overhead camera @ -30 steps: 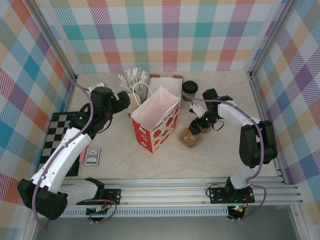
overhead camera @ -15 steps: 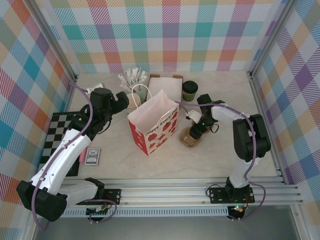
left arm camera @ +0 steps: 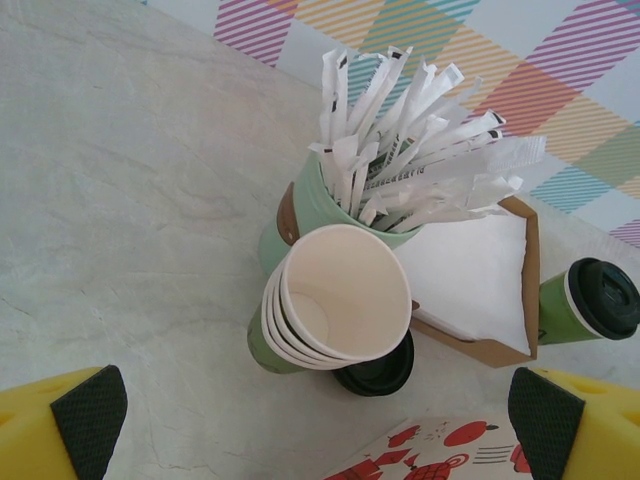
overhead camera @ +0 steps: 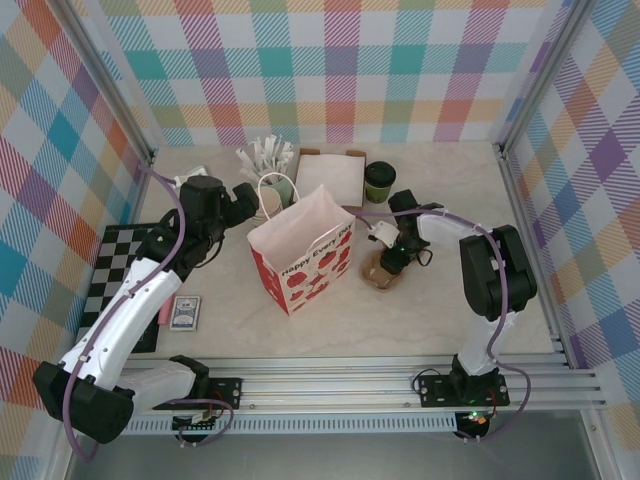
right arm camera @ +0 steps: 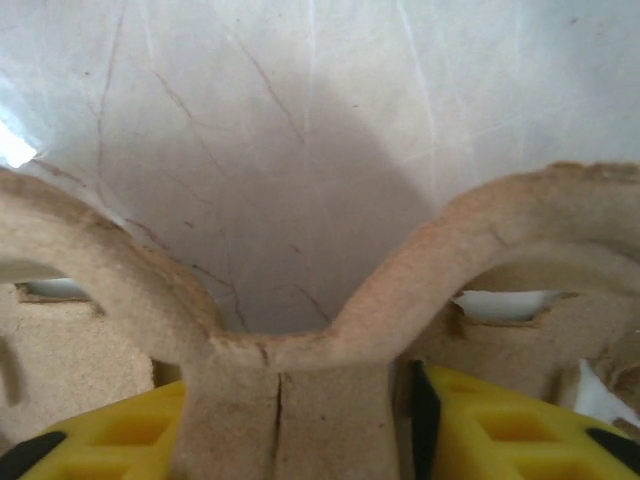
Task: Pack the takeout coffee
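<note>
Right pincer (right arm camera: 300,430) tighter, tips behind carrier (right arm camera: 90,260)

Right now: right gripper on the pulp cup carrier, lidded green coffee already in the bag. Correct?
No. The lidded green coffee is not in the bag; the top external view shows it standing outside, beside the napkin tray. The right gripper is on the pulp cup carrier.

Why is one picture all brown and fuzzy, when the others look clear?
Right wrist view: the cardboard carrier sits very close to the camera, so it looks huge and soft-edged, with a dark shadow on the table behind it. Left wrist view: the white packets and stacked cups are sharp and evenly lit. Top view: bright, even light, only faint shadows beside the paper bag.
</note>
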### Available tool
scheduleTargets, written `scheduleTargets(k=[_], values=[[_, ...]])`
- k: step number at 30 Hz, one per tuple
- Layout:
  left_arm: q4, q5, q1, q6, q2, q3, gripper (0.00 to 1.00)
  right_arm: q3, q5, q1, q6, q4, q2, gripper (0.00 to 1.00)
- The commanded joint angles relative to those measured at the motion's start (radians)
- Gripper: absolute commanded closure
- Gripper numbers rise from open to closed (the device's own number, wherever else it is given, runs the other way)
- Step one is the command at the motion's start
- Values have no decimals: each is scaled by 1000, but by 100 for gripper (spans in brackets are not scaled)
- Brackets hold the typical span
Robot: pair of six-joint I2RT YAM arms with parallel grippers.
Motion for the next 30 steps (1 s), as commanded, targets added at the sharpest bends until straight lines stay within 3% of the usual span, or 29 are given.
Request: scheduleTargets(k=[1, 4, 9, 16, 21, 26, 30], values=[[39, 16, 8, 8, -6, 7, 0, -16, 1, 4, 14, 1, 33, 53], [38, 42, 14, 21, -10, 21, 0, -16, -27, 3, 15, -13, 10, 55], [33, 71, 25, 33, -28, 48, 0, -23, -35, -3, 39, 0, -49, 72], [-14, -1, 44, -1, -45, 66, 0, -30, -13, -42, 114, 3, -114, 74], [2, 7, 45, 0, -55, 58, 0, -50, -6, -55, 159, 29, -173, 74], [46, 93, 47, 56, -65, 61, 0, -63, 18, -98, 262, 85, -276, 75], [70, 252, 47, 166, -45, 86, 0, -56, -10, -131, 386, 127, -392, 75]])
